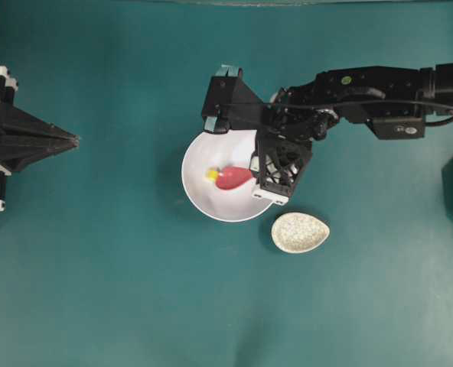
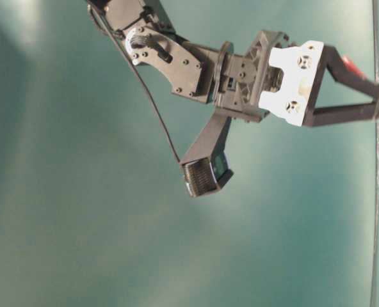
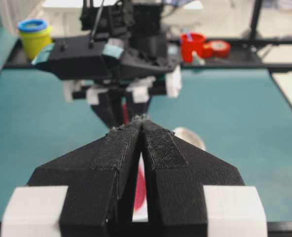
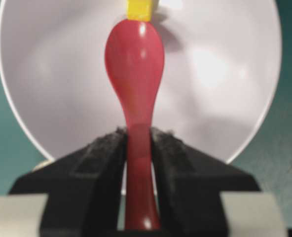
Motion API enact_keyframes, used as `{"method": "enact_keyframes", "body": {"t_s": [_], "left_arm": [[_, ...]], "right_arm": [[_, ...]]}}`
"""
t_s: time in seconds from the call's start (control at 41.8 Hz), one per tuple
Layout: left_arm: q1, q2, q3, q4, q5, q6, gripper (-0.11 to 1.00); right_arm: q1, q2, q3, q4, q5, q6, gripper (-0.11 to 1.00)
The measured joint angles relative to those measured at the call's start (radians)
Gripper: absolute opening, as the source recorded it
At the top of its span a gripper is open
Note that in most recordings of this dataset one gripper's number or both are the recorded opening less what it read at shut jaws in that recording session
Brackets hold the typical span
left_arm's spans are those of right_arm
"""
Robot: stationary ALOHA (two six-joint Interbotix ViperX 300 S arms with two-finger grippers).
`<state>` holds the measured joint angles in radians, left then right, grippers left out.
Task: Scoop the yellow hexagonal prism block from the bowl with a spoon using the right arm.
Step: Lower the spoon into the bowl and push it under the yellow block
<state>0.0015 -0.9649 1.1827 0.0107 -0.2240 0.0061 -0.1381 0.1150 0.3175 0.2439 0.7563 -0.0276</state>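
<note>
Yellow hexagonal prism block sat in the bowl, touching the spoon tip, straight ahead along the handle. I had the right claw clamped on that handle; left claw pinched together, well apart from the bowl.

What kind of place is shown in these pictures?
Probably a robotics lab bench: a teal tabletop carries two black robot arms, the right gripper holding a spoon over a white bowl, with supply jars on a rear ledge.
</note>
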Motion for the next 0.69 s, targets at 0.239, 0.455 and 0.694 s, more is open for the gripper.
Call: {"method": "enact_keyframes", "body": {"t_s": [0.239,0.455,0.694], "left_arm": [[0.000,0.000,0.000,0.002,0.000,0.000,0.01],[0.000,0.000,0.000,0.000,0.000,0.000,0.01],[0.000,0.000,0.000,0.000,-0.002,0.000,0.01]], "right_arm": [[-0.002,0.000,0.000,-0.020,-0.071,0.000,0.23],[0.000,0.000,0.000,-0.020,-0.098,-0.002,0.23],[0.000,0.000,0.000,-0.020,-0.115,-0.002,0.23]]}}
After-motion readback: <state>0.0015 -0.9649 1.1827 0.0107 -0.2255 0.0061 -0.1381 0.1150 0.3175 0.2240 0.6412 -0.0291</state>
